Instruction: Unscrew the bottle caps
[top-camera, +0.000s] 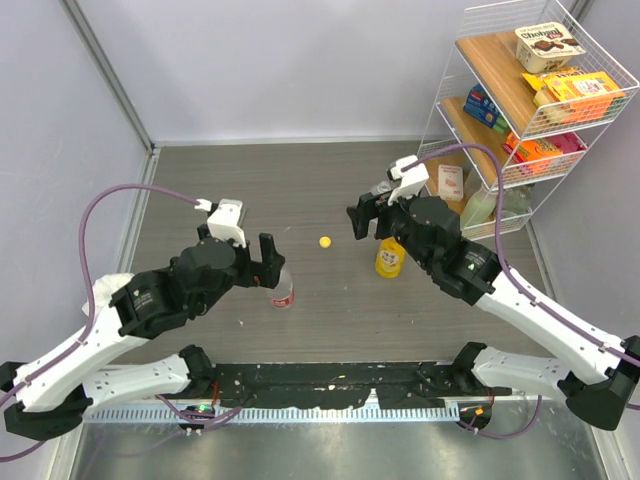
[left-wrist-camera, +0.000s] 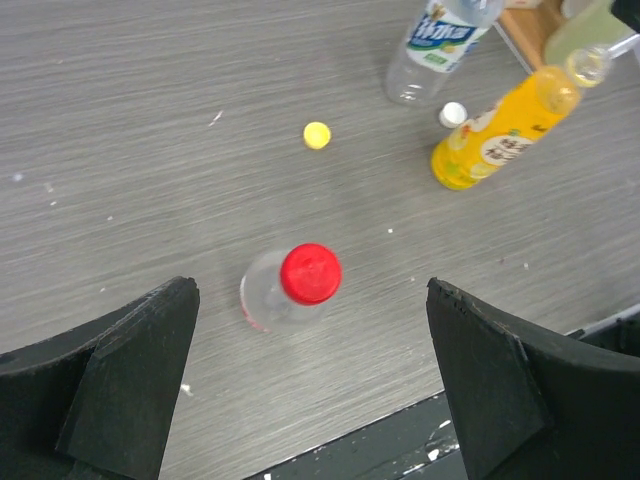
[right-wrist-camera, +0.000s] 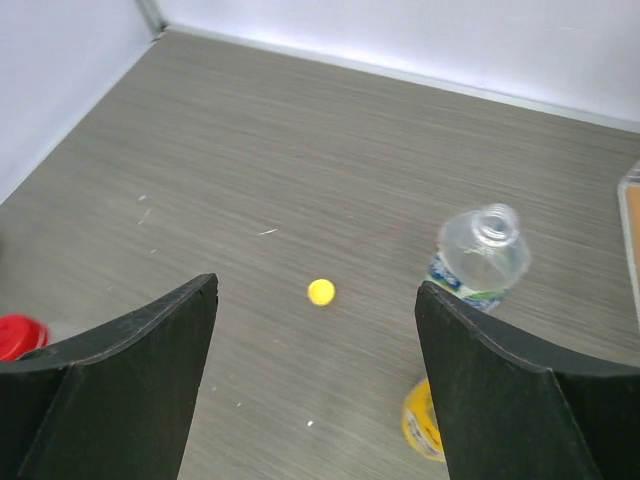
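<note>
A red cap (left-wrist-camera: 310, 273) sits screwed on a clear bottle (left-wrist-camera: 266, 297) that stands upright on the table. My left gripper (left-wrist-camera: 310, 290) hovers above it, open wide, with the cap between and below the fingertips and not touched. A loose yellow cap (right-wrist-camera: 321, 292) lies on the table under my open, empty right gripper (right-wrist-camera: 315, 287). The yellow-orange bottle (left-wrist-camera: 495, 140) and the clear blue-labelled bottle (right-wrist-camera: 480, 255) both stand uncapped. A white cap (left-wrist-camera: 453, 114) lies between them. From above, the left gripper (top-camera: 268, 268) and right gripper (top-camera: 368, 226) flank the yellow cap (top-camera: 325, 241).
A white wire rack (top-camera: 530, 110) with boxes and packets stands at the back right, close behind the right arm. Grey walls close off the left and the back. A dark strip (top-camera: 330, 385) runs along the near table edge between the arm bases.
</note>
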